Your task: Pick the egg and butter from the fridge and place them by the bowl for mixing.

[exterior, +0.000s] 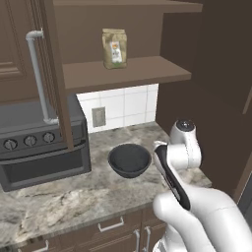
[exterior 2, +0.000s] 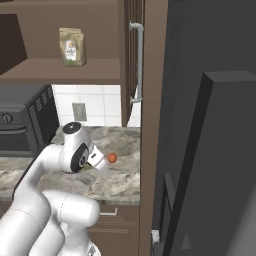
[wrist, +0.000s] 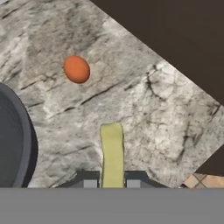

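In the hand view my gripper is shut on the butter, a slender yellow stick that points forward from between the two tips above the marble counter. The egg is a small orange-brown ball lying on the counter beyond the butter and apart from it. It shows again in the right base view as the egg, just past my white arm. The dark round bowl stands on the counter left of the arm, and its rim sits at the hand view's left edge. The grey fridge rises at the right.
A dark oven stands on the counter left of the bowl. Above it an open wooden cabinet door hangs over the counter, and a paper bag sits on the shelf. A brown cabinet side closes off the counter's right end.
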Controlling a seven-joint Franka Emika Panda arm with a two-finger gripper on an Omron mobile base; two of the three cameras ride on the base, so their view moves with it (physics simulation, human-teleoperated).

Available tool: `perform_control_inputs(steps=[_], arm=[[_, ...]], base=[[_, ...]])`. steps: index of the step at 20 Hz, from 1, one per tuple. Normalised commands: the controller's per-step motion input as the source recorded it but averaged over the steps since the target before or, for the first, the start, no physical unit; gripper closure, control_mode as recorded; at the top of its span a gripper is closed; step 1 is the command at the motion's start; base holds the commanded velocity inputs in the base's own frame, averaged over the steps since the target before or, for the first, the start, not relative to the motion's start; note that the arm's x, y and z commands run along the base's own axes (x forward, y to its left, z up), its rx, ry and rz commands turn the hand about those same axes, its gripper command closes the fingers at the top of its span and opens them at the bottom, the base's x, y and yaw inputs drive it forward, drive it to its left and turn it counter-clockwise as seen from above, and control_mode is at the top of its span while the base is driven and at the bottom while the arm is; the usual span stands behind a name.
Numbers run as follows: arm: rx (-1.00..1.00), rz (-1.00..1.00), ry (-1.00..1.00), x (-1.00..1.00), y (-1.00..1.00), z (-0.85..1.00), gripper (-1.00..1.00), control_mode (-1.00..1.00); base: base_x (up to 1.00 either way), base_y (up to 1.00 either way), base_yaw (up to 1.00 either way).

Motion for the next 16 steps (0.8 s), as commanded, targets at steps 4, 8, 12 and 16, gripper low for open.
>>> perform_control_inputs(steps=[4,8,12,16], arm=[[-0.03,0.00,0.00,0.43,0.00,-0.20,1.00,-1.00],[-0.07,-0.01,0.00,0.62,0.00,-0.33,1.00,-1.00],[-0.05,-0.01,0.00,0.41,0.00,-0.41,1.00,-1.00],[0.00,0.00,0.00,-0.02,0.00,-0.53,1.00,-1.00]], base=[[0.00,0.00,0.00],[0.00,0.00,0.00],[0.00,0.00,0.00],[0.00,0.00,0.00]])
